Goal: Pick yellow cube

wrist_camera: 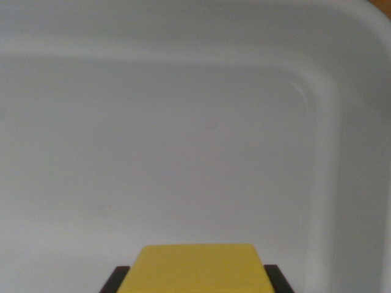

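Yellow fills the bottom middle of the wrist view. It is the yellow cube, and it sits very close to the camera. On each side of it is a dark finger, one on the wrist view's left and one on the wrist view's right. Both touch the cube's sides. So the claw looks like it is pinching the cube between its two fingers.

Behind the cube is a big white tub. Its floor is smooth and bare. Its wall curves up along the top and down the wrist view's right, with a round corner where the two sides meet. Nothing else shows in the tub.

How far is the job? The reaching part looks done, because the cube is right between the fingers. The squeezing part looks done too, since the fingers press on both sides. The cube is up off the floor, not sitting on it. The bottom of the cube is cut off by the edge of the picture.

What is left, I think, is to keep a good hold so it does not slip out.
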`<act>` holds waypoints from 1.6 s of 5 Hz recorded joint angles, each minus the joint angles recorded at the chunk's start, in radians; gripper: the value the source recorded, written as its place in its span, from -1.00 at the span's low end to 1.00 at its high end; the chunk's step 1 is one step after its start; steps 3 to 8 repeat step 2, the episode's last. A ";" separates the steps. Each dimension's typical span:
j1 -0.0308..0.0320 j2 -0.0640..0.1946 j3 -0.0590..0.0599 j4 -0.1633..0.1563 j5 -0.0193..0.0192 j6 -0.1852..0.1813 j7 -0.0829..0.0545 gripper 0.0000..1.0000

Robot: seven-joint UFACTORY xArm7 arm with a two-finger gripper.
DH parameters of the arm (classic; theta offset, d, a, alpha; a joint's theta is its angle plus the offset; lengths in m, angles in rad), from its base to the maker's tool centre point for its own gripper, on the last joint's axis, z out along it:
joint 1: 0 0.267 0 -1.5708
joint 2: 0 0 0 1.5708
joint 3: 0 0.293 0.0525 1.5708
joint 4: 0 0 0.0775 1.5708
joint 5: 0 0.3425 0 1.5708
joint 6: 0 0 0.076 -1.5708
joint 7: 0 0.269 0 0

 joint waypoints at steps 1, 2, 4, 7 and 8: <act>0.0001 -0.004 0.000 0.006 -0.0004 0.010 0.000 1.00; 0.0001 -0.004 0.000 0.006 -0.0004 0.010 0.000 1.00; 0.0001 -0.004 0.000 0.006 -0.0004 0.010 0.000 1.00; 0.0001 -0.004 0.000 0.006 -0.0004 0.010 0.000 1.00; 0.0001 -0.004 0.000 0.006 -0.0004 0.010 0.000 1.00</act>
